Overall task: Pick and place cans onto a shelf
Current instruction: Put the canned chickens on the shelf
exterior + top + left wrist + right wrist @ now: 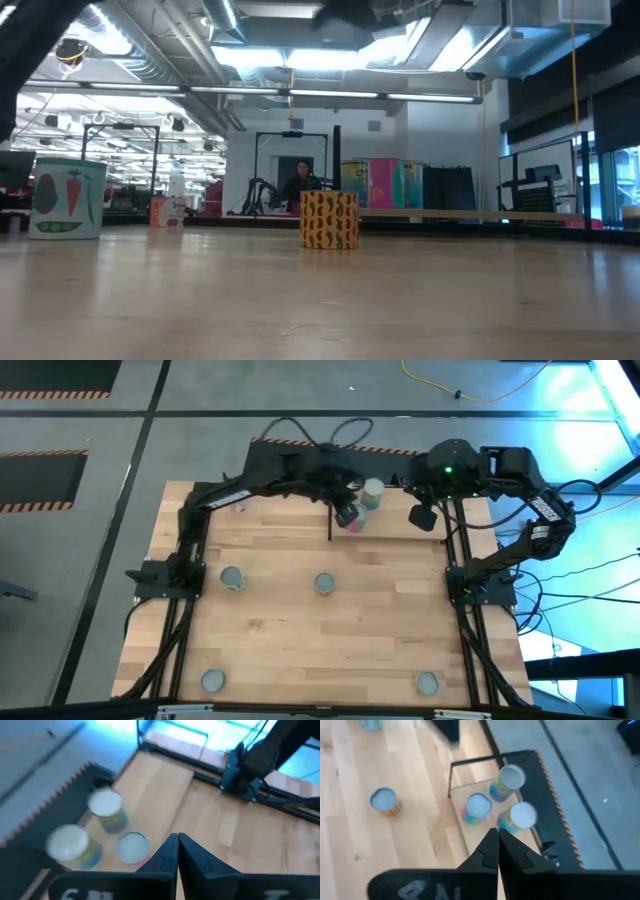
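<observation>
Three cans stand upright on the shelf at the table's far edge: one with a silver top, one with a pink label and one nearest the shelf's end. My left gripper hovers shut above the shelf beside these cans, nothing between its fingers. My right gripper hangs shut above the shelf's right part. More cans stand on the table: two at mid-depth and two near the front edge.
A thin black upright stands at the shelf's left end. Both arms' frames flank the table. In the low view an orange patterned can stands mid-table and a white one at left. Bare wood lies between the cans.
</observation>
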Controlling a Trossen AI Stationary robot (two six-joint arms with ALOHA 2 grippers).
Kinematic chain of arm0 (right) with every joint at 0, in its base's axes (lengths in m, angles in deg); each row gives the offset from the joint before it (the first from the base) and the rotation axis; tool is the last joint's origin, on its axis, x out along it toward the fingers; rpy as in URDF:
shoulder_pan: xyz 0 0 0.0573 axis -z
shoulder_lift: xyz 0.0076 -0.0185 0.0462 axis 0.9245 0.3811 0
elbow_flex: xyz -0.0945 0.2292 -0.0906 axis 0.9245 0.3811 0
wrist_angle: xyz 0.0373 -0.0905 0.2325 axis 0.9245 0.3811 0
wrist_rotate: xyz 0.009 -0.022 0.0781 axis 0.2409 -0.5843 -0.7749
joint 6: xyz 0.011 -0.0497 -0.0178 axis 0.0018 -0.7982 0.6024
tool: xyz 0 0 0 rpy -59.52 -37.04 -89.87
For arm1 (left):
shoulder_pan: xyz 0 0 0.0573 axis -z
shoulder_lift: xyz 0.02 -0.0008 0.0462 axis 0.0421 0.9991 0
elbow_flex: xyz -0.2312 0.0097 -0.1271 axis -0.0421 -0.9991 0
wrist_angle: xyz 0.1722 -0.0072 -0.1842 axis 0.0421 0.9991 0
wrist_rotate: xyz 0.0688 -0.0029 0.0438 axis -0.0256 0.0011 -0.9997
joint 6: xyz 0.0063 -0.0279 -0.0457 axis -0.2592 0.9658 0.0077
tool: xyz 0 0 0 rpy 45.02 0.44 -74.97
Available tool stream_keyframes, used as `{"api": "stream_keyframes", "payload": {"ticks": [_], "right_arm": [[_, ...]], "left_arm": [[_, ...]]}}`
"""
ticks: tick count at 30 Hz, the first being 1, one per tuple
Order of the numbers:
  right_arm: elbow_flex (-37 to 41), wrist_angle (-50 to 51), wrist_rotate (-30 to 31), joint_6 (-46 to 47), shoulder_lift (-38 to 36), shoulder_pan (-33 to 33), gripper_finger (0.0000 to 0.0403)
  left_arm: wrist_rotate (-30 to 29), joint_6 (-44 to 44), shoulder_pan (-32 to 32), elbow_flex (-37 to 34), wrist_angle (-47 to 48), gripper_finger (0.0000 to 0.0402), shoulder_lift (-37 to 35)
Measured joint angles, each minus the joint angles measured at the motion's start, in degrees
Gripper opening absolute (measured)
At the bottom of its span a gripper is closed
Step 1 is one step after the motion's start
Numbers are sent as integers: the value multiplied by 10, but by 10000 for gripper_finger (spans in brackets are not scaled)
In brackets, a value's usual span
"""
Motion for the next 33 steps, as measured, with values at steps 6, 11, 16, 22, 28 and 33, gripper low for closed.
{"api": "stream_keyframes", "payload": {"ticks": [6,11,16,22,28,33], "right_arm": [[78,-7,-79,25,5,28,2],[174,-66,-150,27,13,45,2],[252,-139,-214,30,34,56,2],[328,-187,-212,41,67,82,2],[397,-254,-210,40,95,133,1],[423,-326,-211,10,122,165,1]], "left_arm": [[-42,-30,4,0,54,1,-75],[-72,-30,3,0,104,1,-128],[-117,-30,0,0,147,0,-170],[-152,-23,-1,0,148,0,-200],[-212,-10,-1,0,153,0,-208],[-234,0,-1,0,159,0,-213]]}}
